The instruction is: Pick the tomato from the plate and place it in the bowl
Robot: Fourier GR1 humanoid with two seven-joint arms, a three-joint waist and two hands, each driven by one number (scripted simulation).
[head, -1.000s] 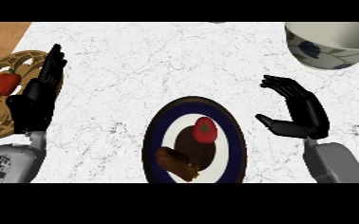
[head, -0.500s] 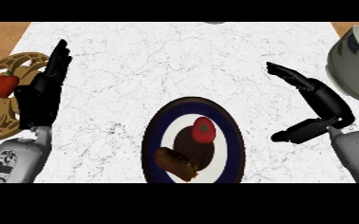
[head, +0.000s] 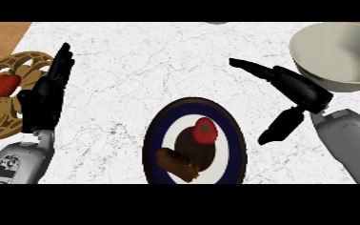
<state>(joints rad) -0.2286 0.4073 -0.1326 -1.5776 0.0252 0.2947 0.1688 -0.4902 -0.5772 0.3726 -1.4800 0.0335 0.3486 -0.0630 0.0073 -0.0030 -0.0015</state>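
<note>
A red tomato (head: 205, 130) lies on the dark-rimmed plate (head: 233, 125) near the counter's front middle, beside a brown sausage-like piece (head: 177, 164). The grey bowl (head: 328, 55) stands at the far right. My right hand (head: 299, 91) hovers open to the right of the plate, fingers stretched toward the upper left and thumb hanging down, apart from the tomato. My left hand (head: 45, 97) rests open at the left edge, fingers up.
A woven trivet or basket (head: 22, 73) with a red pepper (head: 8, 83) sits at the far left, partly behind my left hand. A wooden strip (head: 13, 28) shows at the top left corner beyond the white marble counter (head: 141, 71).
My right hand has turned and swung left toward the plate, fingers now pointing upper left. More of the bowl has come into view at the right. The left hand has barely moved.
</note>
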